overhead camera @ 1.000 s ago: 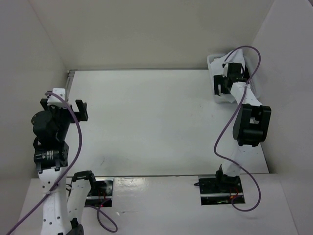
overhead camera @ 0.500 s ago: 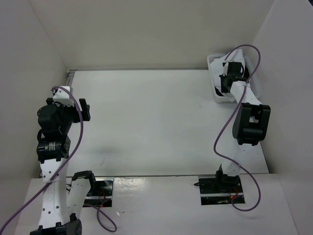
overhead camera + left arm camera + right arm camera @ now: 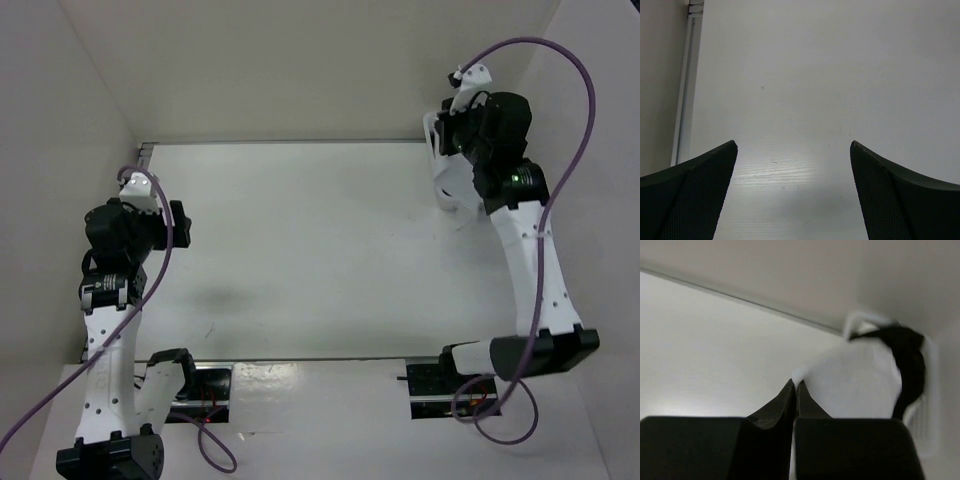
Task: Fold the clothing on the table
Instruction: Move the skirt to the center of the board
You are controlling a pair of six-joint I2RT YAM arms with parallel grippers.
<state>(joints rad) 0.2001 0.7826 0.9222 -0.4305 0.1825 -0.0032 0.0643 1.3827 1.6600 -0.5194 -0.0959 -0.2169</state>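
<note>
The clothing (image 3: 855,385) is a thin white cloth in the far right corner of the table (image 3: 320,240). My right gripper (image 3: 796,383) is shut on its near edge and holds it up over the white basket (image 3: 929,405). In the top view this gripper (image 3: 447,140) hangs high above the basket (image 3: 431,120). My left gripper (image 3: 792,145) is open with nothing between its fingers, above bare tabletop (image 3: 815,75) at the left side; in the top view it (image 3: 177,222) sits near the left edge.
A black garment (image 3: 910,360) lies draped over the basket behind the white cloth. A metal rail (image 3: 687,90) runs along the table's left edge. White walls close in the table on the left, back and right.
My right gripper has shut on the white cloth, and that arm has risen high over the basket. The left arm has swung slightly right and down, its gripper still open.
</note>
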